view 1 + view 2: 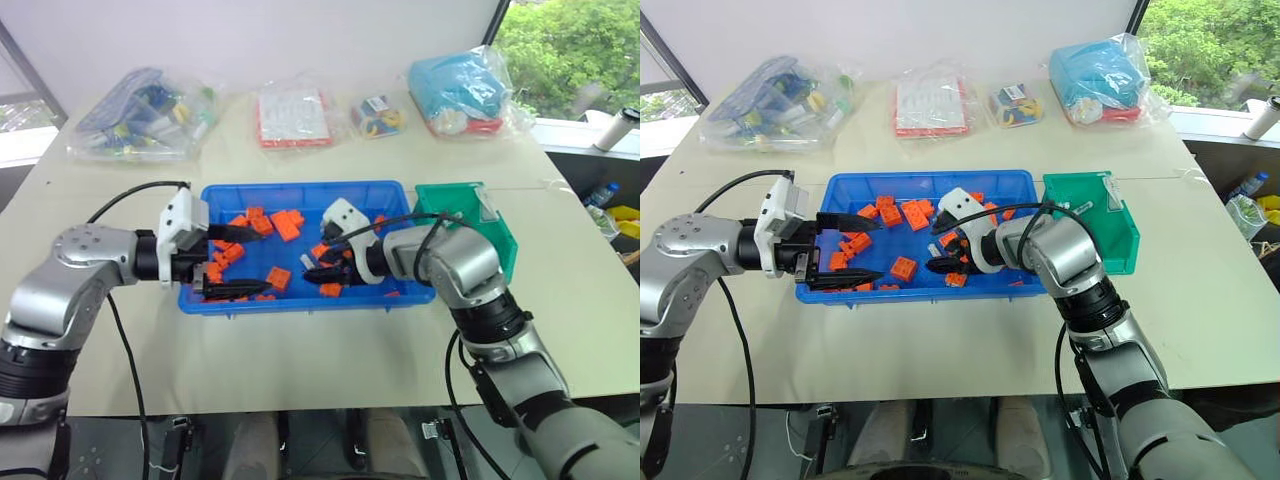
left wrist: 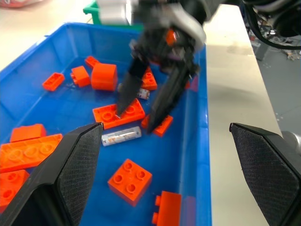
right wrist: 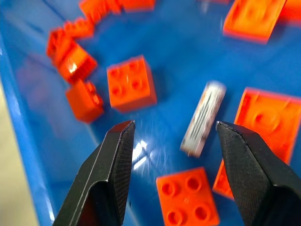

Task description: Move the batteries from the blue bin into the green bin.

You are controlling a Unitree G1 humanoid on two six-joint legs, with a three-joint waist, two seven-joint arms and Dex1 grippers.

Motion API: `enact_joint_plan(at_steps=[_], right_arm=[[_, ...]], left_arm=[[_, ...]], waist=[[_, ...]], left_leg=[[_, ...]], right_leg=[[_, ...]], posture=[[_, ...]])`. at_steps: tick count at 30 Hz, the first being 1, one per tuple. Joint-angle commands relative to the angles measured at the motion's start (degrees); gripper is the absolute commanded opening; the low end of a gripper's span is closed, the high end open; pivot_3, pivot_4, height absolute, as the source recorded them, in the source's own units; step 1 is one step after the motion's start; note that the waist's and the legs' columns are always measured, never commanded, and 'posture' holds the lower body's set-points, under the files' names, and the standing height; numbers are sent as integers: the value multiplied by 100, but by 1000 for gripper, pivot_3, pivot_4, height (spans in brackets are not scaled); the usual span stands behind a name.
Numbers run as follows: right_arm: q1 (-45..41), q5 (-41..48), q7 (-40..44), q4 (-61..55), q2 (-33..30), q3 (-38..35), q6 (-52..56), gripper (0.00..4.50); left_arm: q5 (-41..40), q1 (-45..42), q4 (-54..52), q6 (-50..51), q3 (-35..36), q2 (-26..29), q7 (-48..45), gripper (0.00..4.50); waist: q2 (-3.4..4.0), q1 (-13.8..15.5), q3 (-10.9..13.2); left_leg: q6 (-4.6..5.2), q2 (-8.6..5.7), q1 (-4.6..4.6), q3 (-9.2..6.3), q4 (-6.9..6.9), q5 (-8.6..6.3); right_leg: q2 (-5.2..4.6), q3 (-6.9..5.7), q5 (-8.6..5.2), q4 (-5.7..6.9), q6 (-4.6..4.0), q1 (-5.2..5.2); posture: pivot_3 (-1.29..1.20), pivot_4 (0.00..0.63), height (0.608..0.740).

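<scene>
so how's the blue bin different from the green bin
The blue bin is wide and shallow; the green bin is much narrower and deeper. The blue bin holds orange blocks and two batteries; another battery can be made out inside the green bin. Both are plastic and sit side by side on the table.

Blue bin (image 1: 300, 190): bright blue plastic. Green bin (image 1: 500, 235): solid green. Blocks (image 2: 130, 181): uniform orange, studded tops. Battery (image 2: 121, 136): silver-white with fine dark print along its side. Table (image 1: 330, 350): pale beige. Right gripper (image 2: 141, 110) and left gripper (image 2: 164, 155): black fingers, fine cross-hatched pads.
</scene>
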Motion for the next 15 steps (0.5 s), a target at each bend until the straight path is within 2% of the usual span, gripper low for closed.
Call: enact_joint_plan(at_steps=[1, 13, 15], right_arm=[[-81, 45, 4, 19, 61, 34, -178, 2797], [-260, -468, 114, 1114, 110, 665, -1166, 2797], [-261, -492, 135, 1159, 131, 659, -1250, 2251]], left_arm=[[5, -104, -42, -70, 172, 65, 27, 4500], [-2, -215, -71, -43, 113, 3, 72, 4500], [-6, -206, -82, -41, 105, 8, 70, 4500]], waist=[[0, 7, 0], [-2, 11, -1], [-2, 13, -1]], left_leg=[[0, 0, 0, 0, 0, 0], [0, 0, 3, 0, 2, 0], [0, 0, 3, 1, 2, 0]], right_leg=[[0, 0, 0, 0, 0, 0], [0, 0, 0, 1, 0, 2], [0, 0, 0, 1, 0, 2]], posture=[[0, 150, 737], [0, 150, 737], [0, 150, 737]])
